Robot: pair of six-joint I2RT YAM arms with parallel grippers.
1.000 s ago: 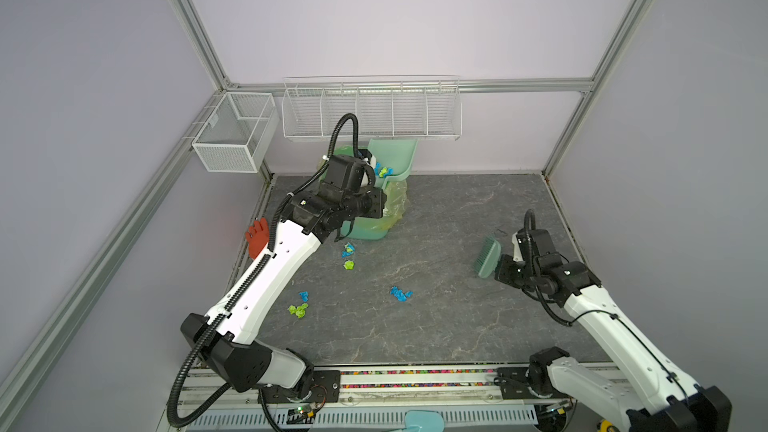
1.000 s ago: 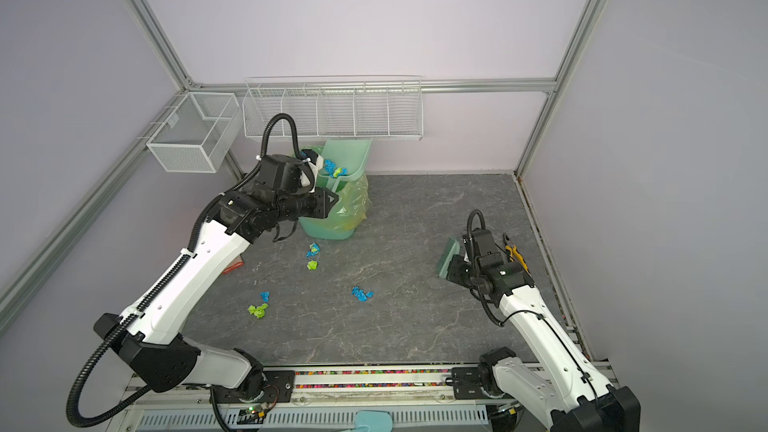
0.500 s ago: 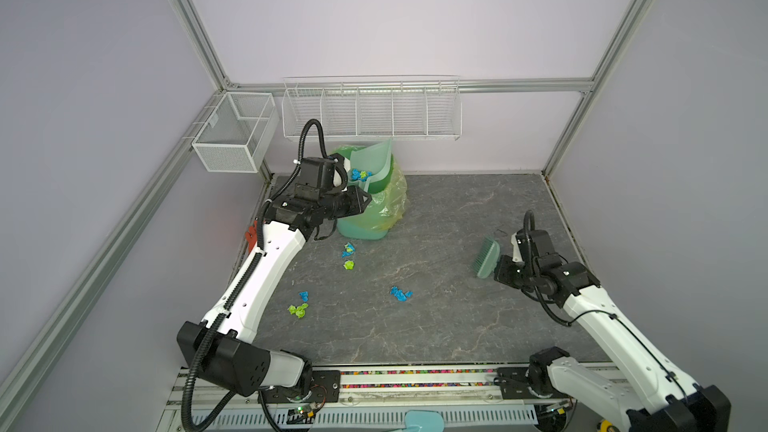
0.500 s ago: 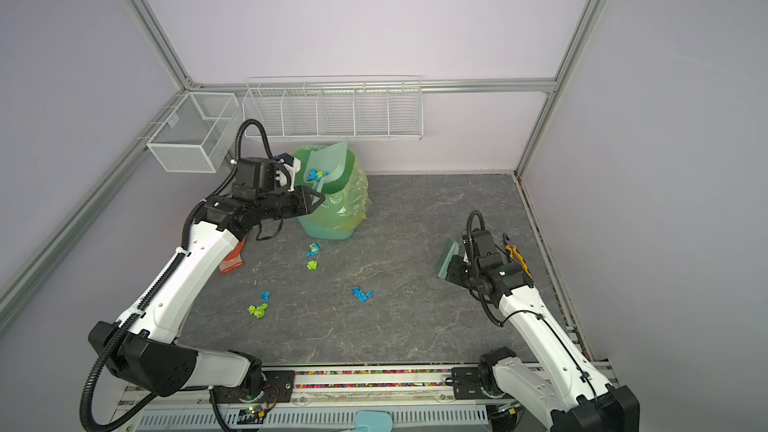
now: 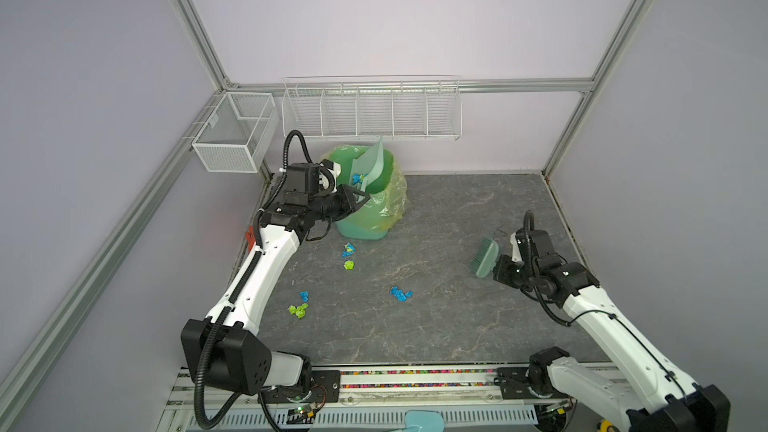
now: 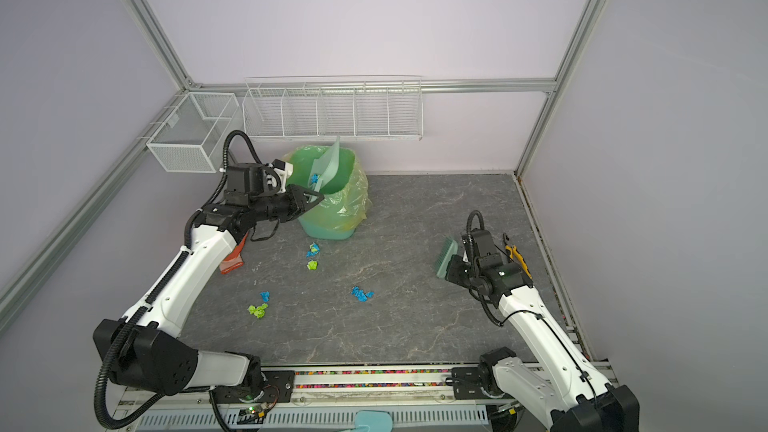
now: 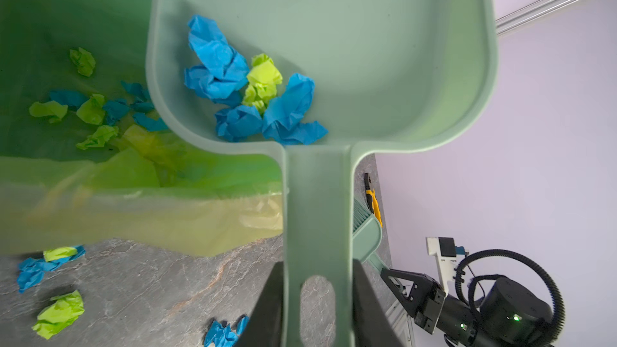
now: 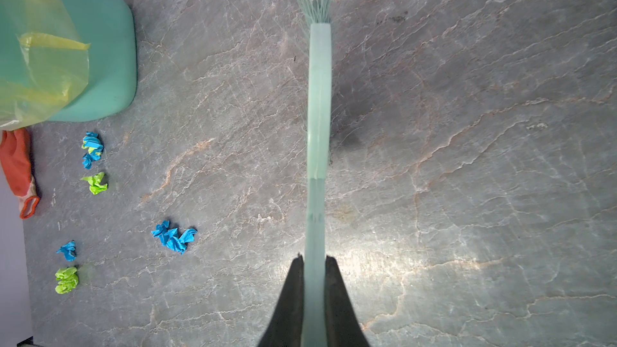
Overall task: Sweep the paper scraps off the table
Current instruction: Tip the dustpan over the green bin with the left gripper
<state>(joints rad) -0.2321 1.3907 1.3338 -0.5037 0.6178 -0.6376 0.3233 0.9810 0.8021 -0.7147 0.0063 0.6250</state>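
My left gripper point(image 7: 317, 268) is shut on the handle of the pale green dustpan point(image 7: 367, 45). The pan stands tipped on edge over the lined bin point(image 5: 365, 201). Several blue and lime paper scraps point(image 7: 253, 95) lie in the pan against its back wall by the handle, and more lie inside the bin point(image 7: 90, 111). On the table point(image 5: 457, 209) loose paper scraps remain in front of the bin point(image 5: 348, 250), in the middle point(image 5: 401, 293) and at the left point(image 5: 298, 310). My right gripper point(image 8: 314, 258) is shut on the green brush point(image 8: 319, 95), held above the table's right side.
An orange-red glove point(image 6: 232, 261) lies at the table's left edge beside the left arm. A yellow and black tool point(image 6: 515, 257) lies by the right rail. Two white wire baskets point(image 5: 237, 130) point(image 5: 370, 112) hang on the left and back walls.
The left arm has drawn back to the left and the dustpan has turned steeper onto its edge over the bin. The right arm and brush have stayed still.
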